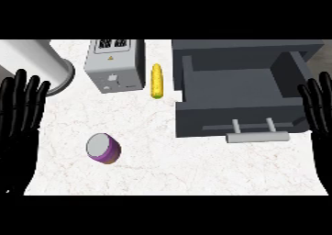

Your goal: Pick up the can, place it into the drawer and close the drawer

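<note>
Fingers of the left hand and right hand are straight, holding nothing. The can lies left of the open drawer, apart from it. Judging from this, the left hand should approach from above, curling round the can's sides.

The can lies at lower left on bare surface, open on every side. The drawer stands pulled out at upper right, its cavity open from above (handle jutting toward the frame's bottom). A toaster and corn cob crowd the upper middle, just left of the drawer.
</note>
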Robot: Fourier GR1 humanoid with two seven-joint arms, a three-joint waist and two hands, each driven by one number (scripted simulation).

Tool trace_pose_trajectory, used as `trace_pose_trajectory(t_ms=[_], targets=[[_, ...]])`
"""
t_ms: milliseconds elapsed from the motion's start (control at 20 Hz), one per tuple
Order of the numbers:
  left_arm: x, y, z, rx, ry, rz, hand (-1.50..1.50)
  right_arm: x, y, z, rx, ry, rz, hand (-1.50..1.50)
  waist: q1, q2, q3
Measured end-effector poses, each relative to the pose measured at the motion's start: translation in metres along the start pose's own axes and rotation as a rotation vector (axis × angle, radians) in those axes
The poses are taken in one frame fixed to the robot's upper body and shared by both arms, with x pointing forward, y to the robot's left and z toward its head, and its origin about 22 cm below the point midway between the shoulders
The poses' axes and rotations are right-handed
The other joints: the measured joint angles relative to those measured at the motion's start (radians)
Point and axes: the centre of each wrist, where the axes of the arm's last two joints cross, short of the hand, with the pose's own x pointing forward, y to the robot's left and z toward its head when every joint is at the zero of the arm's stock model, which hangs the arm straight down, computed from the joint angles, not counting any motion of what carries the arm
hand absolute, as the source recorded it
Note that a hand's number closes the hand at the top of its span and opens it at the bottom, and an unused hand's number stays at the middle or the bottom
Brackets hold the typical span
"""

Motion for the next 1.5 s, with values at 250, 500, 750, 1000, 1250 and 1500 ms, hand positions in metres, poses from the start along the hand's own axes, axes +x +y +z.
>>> trace_pose_trajectory(t_ms=[250,500,750,1000,1250,1500], targets=[[0.002,-0.007,-0.005,-0.316,-0.042,0.185,-1.50,0.003,0.004,0.001,0.010,-0.016,-0.031,-1.50,0.007,0.024,-0.016],[-0.018,0.009,0.001,-0.647,0.135,0.237,-1.50,-0.013,-0.002,0.012,-0.100,0.150,-0.019,-1.50,-0.002,0.038,-0.020],[-0.028,0.071,-0.004,-0.802,0.237,0.270,-1.50,-0.015,-0.016,0.028,-0.176,0.249,0.004,-1.50,0.014,0.034,-0.020],[-0.031,0.129,-0.015,-0.857,0.268,0.290,-1.50,-0.013,-0.033,0.039,-0.204,0.281,0.011,-1.50,0.023,0.032,-0.019],[-0.027,0.163,-0.025,-0.859,0.291,0.297,-1.50,-0.013,-0.054,0.056,-0.214,0.286,0.004,-1.50,0.026,0.030,-0.019],[-0.029,0.176,-0.029,-0.837,0.334,0.345,-1.50,-0.006,-0.073,0.075,-0.212,0.292,0.003,-1.50,0.024,0.030,-0.018]])
